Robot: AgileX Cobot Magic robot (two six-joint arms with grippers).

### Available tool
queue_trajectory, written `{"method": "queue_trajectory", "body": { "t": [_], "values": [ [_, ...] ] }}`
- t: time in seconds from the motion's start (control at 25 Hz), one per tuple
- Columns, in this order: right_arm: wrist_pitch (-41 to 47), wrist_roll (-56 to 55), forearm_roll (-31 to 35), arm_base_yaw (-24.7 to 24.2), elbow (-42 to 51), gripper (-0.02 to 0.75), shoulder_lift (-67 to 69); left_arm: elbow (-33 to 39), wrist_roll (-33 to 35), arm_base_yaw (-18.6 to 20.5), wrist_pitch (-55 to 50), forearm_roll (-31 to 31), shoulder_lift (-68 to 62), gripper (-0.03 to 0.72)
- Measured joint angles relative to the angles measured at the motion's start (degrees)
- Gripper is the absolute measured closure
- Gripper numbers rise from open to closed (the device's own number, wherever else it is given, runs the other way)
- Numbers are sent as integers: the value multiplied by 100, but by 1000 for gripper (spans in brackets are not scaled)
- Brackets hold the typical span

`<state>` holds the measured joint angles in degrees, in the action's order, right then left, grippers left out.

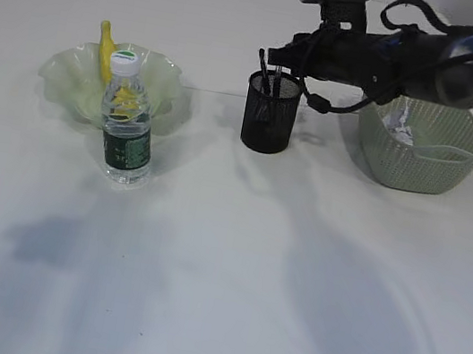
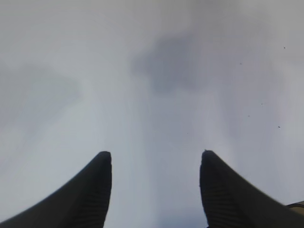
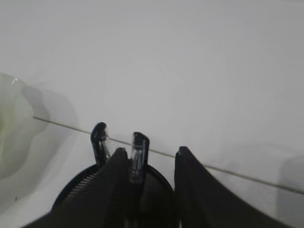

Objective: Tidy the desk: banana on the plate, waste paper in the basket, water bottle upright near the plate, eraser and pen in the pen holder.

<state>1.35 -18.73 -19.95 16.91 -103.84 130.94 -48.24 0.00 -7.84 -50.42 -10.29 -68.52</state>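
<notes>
The whole lower half of the exterior frame was bare white table, only soft shadows on it, with plenty of room to move. Everything sat in a row across the upper half. At the upper left, the wavy glass plate held the banana, one end poking above the rim. Just in front of it stood the water bottle, upright, white cap on, partly covering the plate from this angle. At centre top stood the black mesh pen holder with two pens sticking out of it. The right gripper hung right over the holder's mouth, jaws spread with a clear gap between them, pinching nothing; one pen cap stood just left of the gap. Its arm reached in from the upper right, crossing above the green basket, which sat well apart from the holder, white waste paper inside it. The eraser could not be made out. The left gripper hovered over bare table, jaws wide apart, empty.
</notes>
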Motion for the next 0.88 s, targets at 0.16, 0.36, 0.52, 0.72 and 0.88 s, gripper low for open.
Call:
{"method": "queue_trajectory", "body": {
  "t": [0.16,0.36,0.52,0.72,0.88],
  "values": [
    [960,0,0,0,0,488,-350,0,0,0,42,0,0,273],
    [1991,373,111,0,0,511,-838,0,0,0,58,11,0,273],
    [3037,1229,710,0,0,514,-1242,0,0,0,58,11,0,273],
    [4799,2432,1902,0,-17,515,-1591,0,0,0,58,11,0,273],
    [5889,2706,2215,0,-17,515,-1679,0,0,0,-12,11,0,273]
  ]
}}
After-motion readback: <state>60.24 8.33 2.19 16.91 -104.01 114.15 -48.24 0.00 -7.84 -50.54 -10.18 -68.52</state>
